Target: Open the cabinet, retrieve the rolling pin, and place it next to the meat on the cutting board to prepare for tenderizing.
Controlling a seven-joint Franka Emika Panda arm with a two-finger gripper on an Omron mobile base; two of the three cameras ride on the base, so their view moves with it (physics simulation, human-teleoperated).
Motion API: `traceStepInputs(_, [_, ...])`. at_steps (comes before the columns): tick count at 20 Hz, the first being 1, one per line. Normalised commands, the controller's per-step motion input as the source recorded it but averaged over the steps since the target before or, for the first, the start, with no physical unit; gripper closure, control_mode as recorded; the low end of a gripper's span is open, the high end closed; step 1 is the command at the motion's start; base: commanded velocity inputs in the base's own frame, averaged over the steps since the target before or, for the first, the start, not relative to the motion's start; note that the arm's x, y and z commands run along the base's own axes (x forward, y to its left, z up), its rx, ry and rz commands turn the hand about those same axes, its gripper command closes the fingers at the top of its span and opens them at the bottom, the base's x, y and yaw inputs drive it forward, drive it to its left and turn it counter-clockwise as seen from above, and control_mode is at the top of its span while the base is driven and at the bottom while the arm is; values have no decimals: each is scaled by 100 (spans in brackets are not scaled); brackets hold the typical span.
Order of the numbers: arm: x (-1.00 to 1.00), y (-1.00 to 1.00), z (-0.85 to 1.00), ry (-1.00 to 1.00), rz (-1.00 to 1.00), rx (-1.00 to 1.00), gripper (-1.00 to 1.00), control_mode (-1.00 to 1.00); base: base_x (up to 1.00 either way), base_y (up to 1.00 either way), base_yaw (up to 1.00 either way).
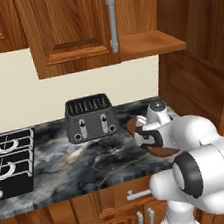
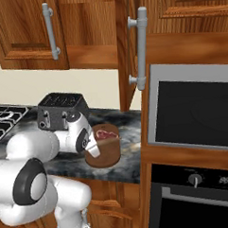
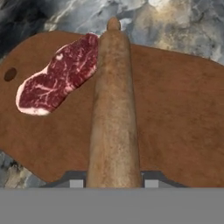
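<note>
In the hand view the rolling pin (image 3: 113,109), a brown wooden rod, runs lengthwise away from my gripper (image 3: 113,182), which is shut on its near end. It hovers just over the dark-brown cutting board (image 3: 175,109), right beside the red marbled meat (image 3: 59,74), whose edge touches or slips under the pin. From the right base view the gripper (image 2: 92,148) sits low over the cutting board (image 2: 106,156) with the meat (image 2: 106,133) at the board's far side. The cabinet (image 1: 72,28) stands open above, and its right door is swung out.
A black toaster (image 1: 90,118) stands on the marble counter (image 1: 81,164) just left of the board. The stove (image 1: 10,161) is at far left. A built-in oven (image 2: 191,112) fills the wall right of the counter. The open door's handle (image 2: 142,48) hangs above the board.
</note>
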Motion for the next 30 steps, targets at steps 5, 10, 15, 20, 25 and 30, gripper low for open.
traceStepInputs(5, [-34, 1, 5, -5, -2, 2, -100, -100, 0, 0, 0])
traceStepInputs(10, [-21, 6, 32, -7, -5, 0, -100, -100, 0, 0, 0])
traceStepInputs(15, [-9, 6, 40, -6, -3, 0, -100, -100, 0, 0, 0])
traceStepInputs(20, [-30, 13, 32, -4, -2, 0, -100, -100, 0, 0, 0])
traceStepInputs(25, [-31, 22, 26, 0, -1, 0, -100, -100, 0, 0, 0])
traceStepInputs(30, [-29, 20, 32, 0, -2, 0, -100, -100, 0, 0, 0])
